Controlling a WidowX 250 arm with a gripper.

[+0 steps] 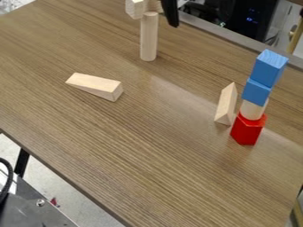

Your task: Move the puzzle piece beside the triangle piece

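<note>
Puzzle piece [95, 86], by the look of it, is the pale wooden wedge lying flat on the left of the worktop [139, 155], thin end away to the left, thick end toward the middle; which block owns that name, though, I can't say for certain! Over on the right, well apart from it, there's the triangle piece [225, 105], just beside a tower: red block [246, 129] at the bottom, pale round block [252, 110] on that, then the lower blue block [257, 91], and the upper blue block [269, 68] crowning it. Up top, the black hand [170, 12] is at the view's edge, right by a pale block [135, 8] above an upright wooden cylinder [149, 37]. Open, closed, gripping that block? Can't tell from here!
</note>
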